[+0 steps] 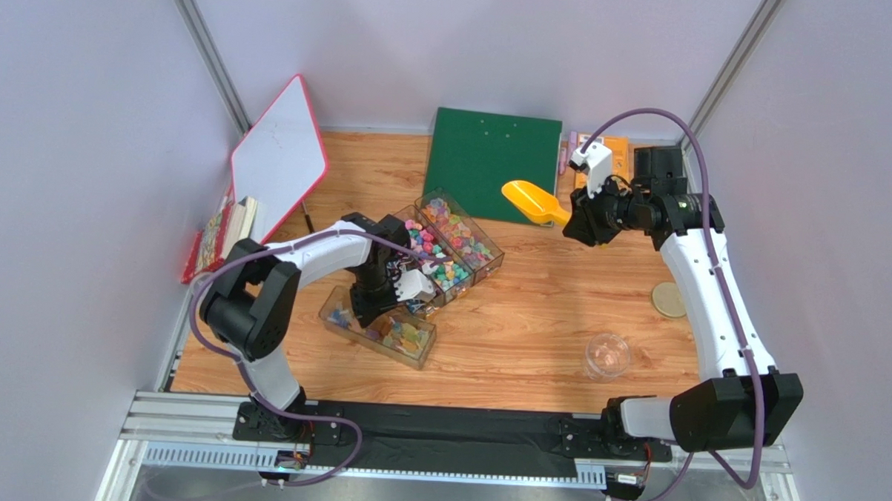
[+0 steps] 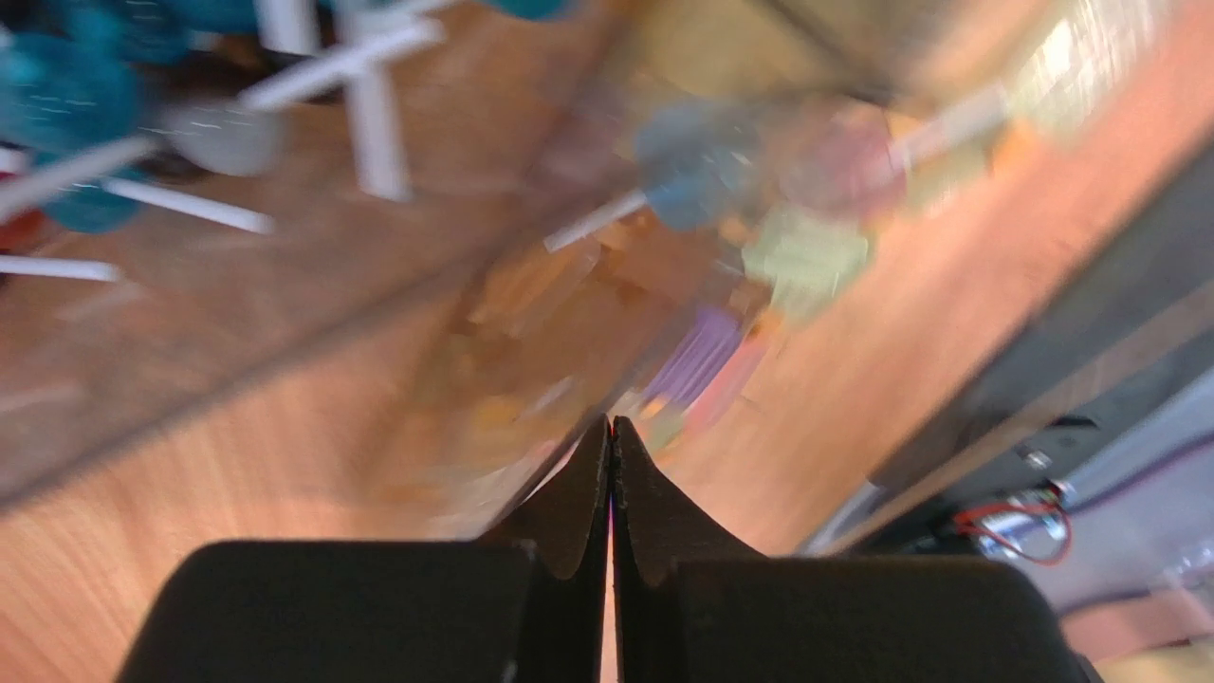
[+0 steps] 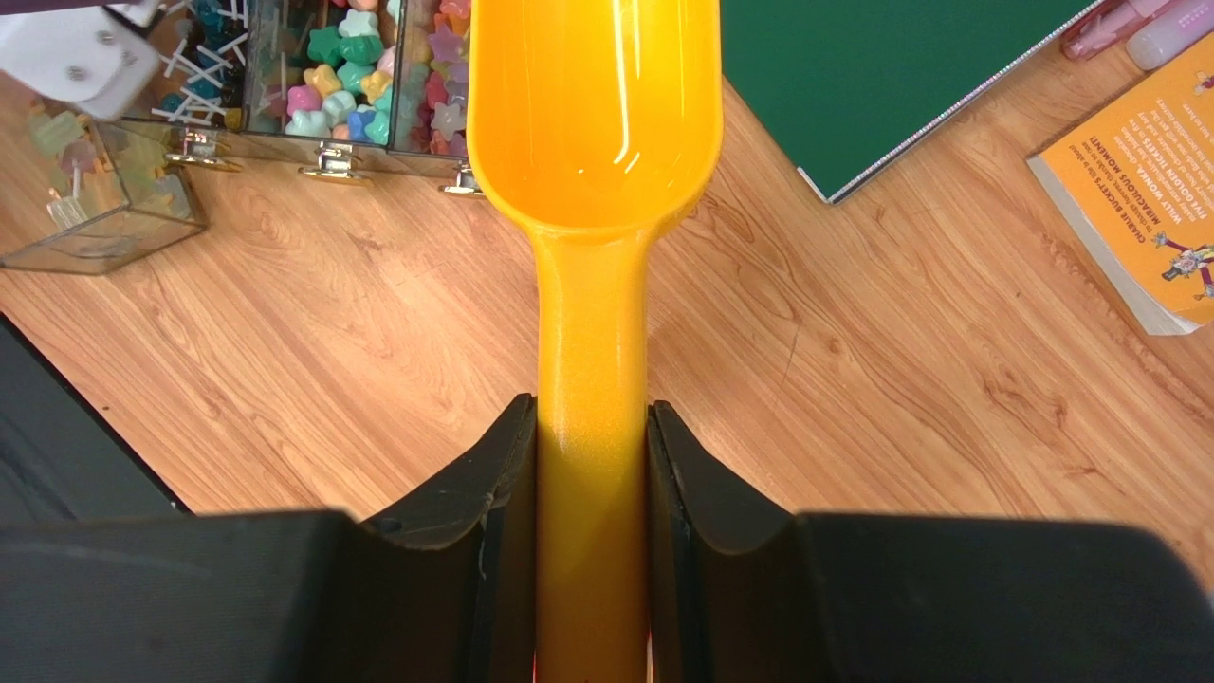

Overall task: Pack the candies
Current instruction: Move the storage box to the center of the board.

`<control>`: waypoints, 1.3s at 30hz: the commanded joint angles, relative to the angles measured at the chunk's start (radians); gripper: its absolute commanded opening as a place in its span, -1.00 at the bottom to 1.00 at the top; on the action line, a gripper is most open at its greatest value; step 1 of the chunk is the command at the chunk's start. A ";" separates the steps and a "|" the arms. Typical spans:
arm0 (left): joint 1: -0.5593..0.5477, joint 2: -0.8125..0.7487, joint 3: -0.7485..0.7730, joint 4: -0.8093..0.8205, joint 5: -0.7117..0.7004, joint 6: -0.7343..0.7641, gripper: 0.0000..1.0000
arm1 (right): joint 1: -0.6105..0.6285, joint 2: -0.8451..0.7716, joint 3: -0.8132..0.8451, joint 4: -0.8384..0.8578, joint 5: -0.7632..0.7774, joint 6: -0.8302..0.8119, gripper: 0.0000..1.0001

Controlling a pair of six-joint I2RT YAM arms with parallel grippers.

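The candies (image 1: pixel 458 247) fill a clear compartment box (image 1: pixel 479 236) at the table's middle; the right wrist view shows these candies (image 3: pixel 352 74) at its top left. My right gripper (image 1: pixel 582 223) hangs in the air right of the box, shut on the handle of an empty yellow scoop (image 1: pixel 534 201). That scoop (image 3: pixel 593 114) points at the box from between the right gripper's (image 3: pixel 593 413) jaws. My left gripper (image 1: pixel 402 305) is low at a separate clear box of candies. This left gripper (image 2: pixel 611 423) is shut, tips at a blurred clear edge with blurred candies (image 2: pixel 801 245) beyond.
A small clear cup (image 1: pixel 607 355) and a round cork coaster (image 1: pixel 669 300) stand at the front right. A green notebook (image 1: pixel 493 152) and an orange book (image 3: pixel 1140 199) lie at the back. A red-rimmed whiteboard (image 1: pixel 278 161) leans over stacked books (image 1: pixel 224 232) at the left.
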 commanded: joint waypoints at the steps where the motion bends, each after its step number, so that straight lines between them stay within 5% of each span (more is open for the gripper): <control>1: 0.023 0.043 0.061 0.167 -0.131 -0.076 -1.00 | 0.001 -0.032 -0.007 0.063 0.000 0.037 -0.99; 29: -0.222 0.175 0.339 0.044 0.176 -0.067 -0.97 | -0.043 -0.046 -0.077 0.075 0.058 0.008 -0.99; 39: -0.270 0.358 0.578 0.081 0.237 -0.110 -0.95 | -0.066 -0.066 -0.103 0.069 0.093 0.005 -0.99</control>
